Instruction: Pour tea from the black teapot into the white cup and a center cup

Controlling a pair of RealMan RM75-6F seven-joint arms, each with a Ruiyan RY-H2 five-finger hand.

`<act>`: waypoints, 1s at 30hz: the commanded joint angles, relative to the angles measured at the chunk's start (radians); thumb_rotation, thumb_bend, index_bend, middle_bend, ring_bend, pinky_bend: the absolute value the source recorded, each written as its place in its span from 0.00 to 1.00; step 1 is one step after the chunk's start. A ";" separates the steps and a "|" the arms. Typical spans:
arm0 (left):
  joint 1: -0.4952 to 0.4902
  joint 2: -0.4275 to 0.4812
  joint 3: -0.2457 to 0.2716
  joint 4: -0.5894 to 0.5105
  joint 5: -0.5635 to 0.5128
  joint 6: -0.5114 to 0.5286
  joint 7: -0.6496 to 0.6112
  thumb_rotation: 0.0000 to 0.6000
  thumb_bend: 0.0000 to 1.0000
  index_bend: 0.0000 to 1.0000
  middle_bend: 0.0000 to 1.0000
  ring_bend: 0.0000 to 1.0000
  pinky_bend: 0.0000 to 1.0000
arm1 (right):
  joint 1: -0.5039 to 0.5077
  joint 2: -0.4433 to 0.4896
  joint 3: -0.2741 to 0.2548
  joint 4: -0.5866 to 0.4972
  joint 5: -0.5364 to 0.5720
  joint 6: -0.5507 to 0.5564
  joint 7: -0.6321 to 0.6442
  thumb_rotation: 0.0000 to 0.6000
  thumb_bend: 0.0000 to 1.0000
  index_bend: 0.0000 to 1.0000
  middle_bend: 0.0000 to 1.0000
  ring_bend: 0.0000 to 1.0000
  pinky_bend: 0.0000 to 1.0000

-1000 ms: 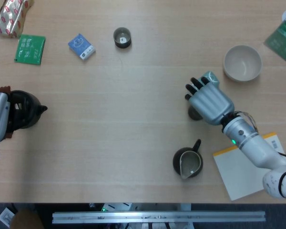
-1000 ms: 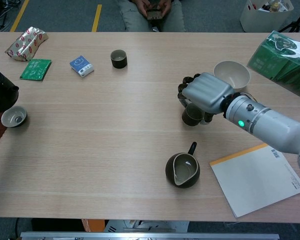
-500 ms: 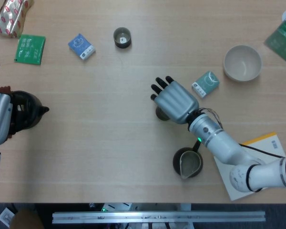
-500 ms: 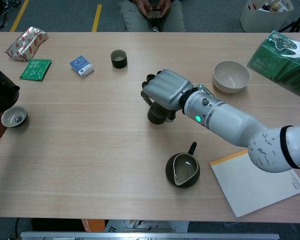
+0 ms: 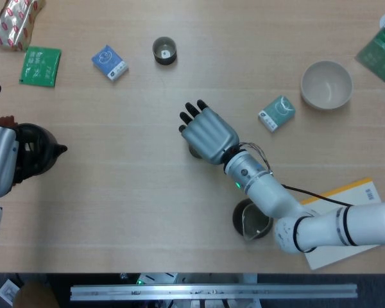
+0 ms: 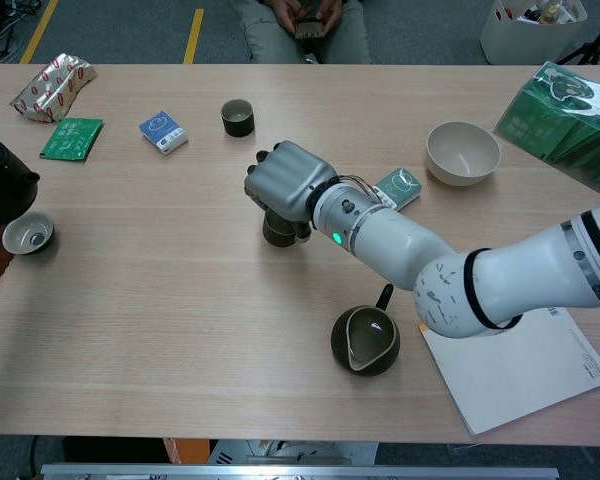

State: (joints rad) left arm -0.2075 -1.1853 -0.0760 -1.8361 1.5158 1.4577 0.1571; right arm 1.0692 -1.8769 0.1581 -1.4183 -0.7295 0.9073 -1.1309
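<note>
Lab, taped floor (image 6: 192, 30), seated operator (image 6: 302, 22)

The right arm reaches far across, its right hand (image 6: 283, 186) palm-down with fingers curled around a small dark cup (image 6: 277, 231). The left hand (image 5: 1, 160) grips the black teapot (image 5: 37, 151) at the edge.

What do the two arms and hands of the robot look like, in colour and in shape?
The right hand has a smooth silver-grey back and black fingers. Its arm is white and grey with black rings, thin cables at the wrist, and a small green light. The left hand shows a silver-grey shell and a black finger.
</note>
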 commanded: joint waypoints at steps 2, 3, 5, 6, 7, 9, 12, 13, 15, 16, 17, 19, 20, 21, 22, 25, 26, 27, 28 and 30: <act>0.002 0.002 0.000 -0.003 0.000 0.002 0.001 0.98 0.33 0.95 0.99 0.84 0.07 | 0.032 -0.039 0.002 0.047 0.031 0.001 -0.013 1.00 0.11 0.46 0.24 0.14 0.21; 0.003 0.003 0.000 -0.004 -0.001 0.003 0.001 0.98 0.33 0.95 0.99 0.84 0.07 | 0.038 -0.046 0.002 0.056 0.035 0.000 -0.014 1.00 0.11 0.46 0.24 0.14 0.20; 0.004 0.005 0.000 -0.004 0.000 0.005 0.000 0.98 0.33 0.95 0.99 0.84 0.07 | 0.051 -0.061 0.000 0.077 0.047 -0.005 -0.018 1.00 0.11 0.46 0.24 0.14 0.20; 0.005 0.006 0.000 -0.004 0.000 0.006 0.000 0.99 0.33 0.95 0.99 0.84 0.07 | 0.056 -0.067 0.000 0.084 0.051 -0.007 -0.018 1.00 0.11 0.46 0.24 0.14 0.20; 0.007 0.008 0.001 -0.003 -0.001 0.006 -0.002 0.99 0.33 0.95 0.99 0.84 0.07 | 0.061 -0.073 -0.001 0.092 0.055 -0.009 -0.017 1.00 0.11 0.46 0.24 0.14 0.20; 0.008 0.010 0.001 -0.002 -0.002 0.007 -0.004 0.99 0.33 0.95 0.99 0.84 0.07 | 0.069 -0.080 -0.003 0.102 0.058 -0.013 -0.014 1.00 0.11 0.46 0.24 0.13 0.19; 0.010 0.010 0.002 0.001 -0.002 0.009 -0.007 0.99 0.33 0.95 0.99 0.84 0.07 | 0.080 -0.086 -0.006 0.112 0.071 -0.017 -0.016 1.00 0.11 0.46 0.24 0.11 0.17; 0.011 0.010 0.002 0.002 -0.002 0.010 -0.007 0.99 0.33 0.95 0.99 0.84 0.07 | 0.085 -0.090 -0.005 0.116 0.077 -0.018 -0.016 1.00 0.11 0.46 0.24 0.10 0.17; 0.013 0.010 0.002 0.003 -0.001 0.012 -0.010 0.99 0.33 0.95 0.99 0.84 0.07 | 0.091 -0.095 -0.005 0.121 0.086 -0.019 -0.015 1.00 0.11 0.46 0.24 0.10 0.16; 0.014 0.010 0.002 0.004 0.000 0.015 -0.012 0.98 0.33 0.95 0.99 0.84 0.07 | 0.094 -0.097 -0.007 0.124 0.091 -0.019 -0.016 1.00 0.11 0.46 0.24 0.09 0.16; 0.015 0.011 0.002 0.004 0.001 0.017 -0.014 0.98 0.33 0.95 0.99 0.84 0.07 | 0.096 -0.099 -0.009 0.125 0.093 -0.017 -0.018 1.00 0.11 0.46 0.24 0.09 0.15; 0.017 0.012 0.001 0.004 0.001 0.018 -0.017 0.98 0.33 0.95 0.99 0.84 0.07 | 0.101 -0.100 -0.012 0.127 0.100 -0.015 -0.020 1.00 0.11 0.46 0.24 0.08 0.14; 0.017 0.013 0.002 0.005 0.001 0.018 -0.017 0.99 0.33 0.95 0.99 0.84 0.07 | 0.103 -0.100 -0.014 0.127 0.104 -0.014 -0.022 1.00 0.11 0.45 0.24 0.08 0.14; 0.018 0.013 0.002 0.006 0.001 0.017 -0.017 0.99 0.33 0.95 0.99 0.84 0.07 | 0.105 -0.100 -0.015 0.127 0.109 -0.012 -0.024 1.00 0.11 0.44 0.24 0.08 0.13; 0.018 0.013 0.003 0.006 0.000 0.016 -0.017 0.99 0.33 0.95 0.99 0.84 0.07 | 0.107 -0.100 -0.015 0.127 0.115 -0.011 -0.026 1.00 0.11 0.43 0.24 0.07 0.13; 0.019 0.012 0.004 0.006 0.002 0.016 -0.017 0.99 0.33 0.95 0.99 0.84 0.07 | 0.113 -0.099 -0.017 0.125 0.123 -0.011 -0.025 1.00 0.11 0.40 0.23 0.07 0.13; 0.019 0.012 0.004 0.006 0.003 0.017 -0.018 0.99 0.33 0.95 0.99 0.84 0.07 | 0.115 -0.098 -0.018 0.125 0.126 -0.011 -0.024 1.00 0.11 0.39 0.23 0.07 0.12; 0.019 0.011 0.004 0.006 0.004 0.017 -0.018 0.99 0.33 0.95 0.99 0.84 0.07 | 0.117 -0.098 -0.019 0.124 0.129 -0.012 -0.025 1.00 0.11 0.37 0.23 0.06 0.12; 0.019 0.011 0.003 0.007 0.004 0.017 -0.018 0.99 0.33 0.95 0.99 0.84 0.07 | 0.119 -0.097 -0.020 0.123 0.133 -0.013 -0.025 1.00 0.11 0.36 0.23 0.06 0.12; 0.019 0.012 0.003 0.007 0.003 0.016 -0.019 0.99 0.33 0.95 0.99 0.84 0.07 | 0.123 -0.096 -0.021 0.121 0.140 -0.014 -0.024 1.00 0.11 0.33 0.21 0.05 0.11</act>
State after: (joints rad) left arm -0.1884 -1.1738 -0.0727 -1.8293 1.5193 1.4742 0.1383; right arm 1.1916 -1.9736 0.1376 -1.2969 -0.5902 0.8939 -1.1551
